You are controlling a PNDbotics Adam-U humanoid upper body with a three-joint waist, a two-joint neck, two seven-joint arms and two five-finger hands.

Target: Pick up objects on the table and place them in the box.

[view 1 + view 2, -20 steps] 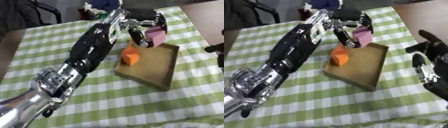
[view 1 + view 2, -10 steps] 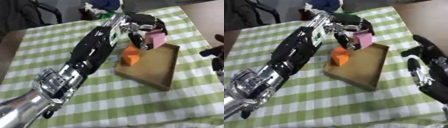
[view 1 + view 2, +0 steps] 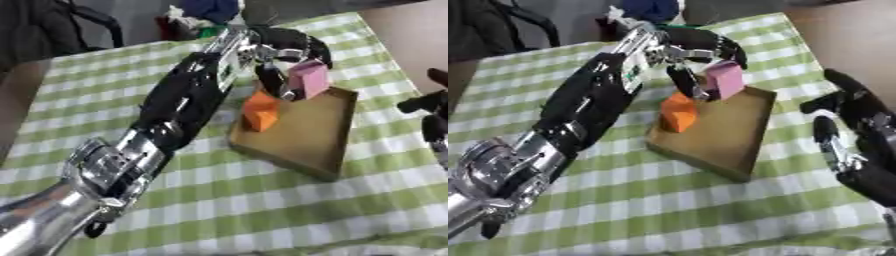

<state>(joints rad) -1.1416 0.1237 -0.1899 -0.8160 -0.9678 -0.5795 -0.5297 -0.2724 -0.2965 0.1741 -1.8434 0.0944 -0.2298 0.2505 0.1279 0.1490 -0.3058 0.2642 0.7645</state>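
My left hand (image 3: 284, 50) reaches across the green checked table and is curled round a pink block (image 3: 310, 79), held just above the far corner of the shallow brown box (image 3: 308, 142). An orange block (image 3: 261, 110) sits inside the box at its left edge, below the pink one. At the right edge of the right eye view my right hand (image 3: 859, 145) rests open with its fingers pointing up and to the left, over the right side of the table.
A heap of blue, white and green things (image 3: 199, 17) lies at the table's far edge behind the left hand. The cloth's right edge (image 3: 385, 45) runs well clear of the box. A dark chair (image 3: 52, 30) stands at the far left.
The left hand has carried the pink block a little lower and nearer the box's far corner. The right hand has shifted slightly at the right edge.
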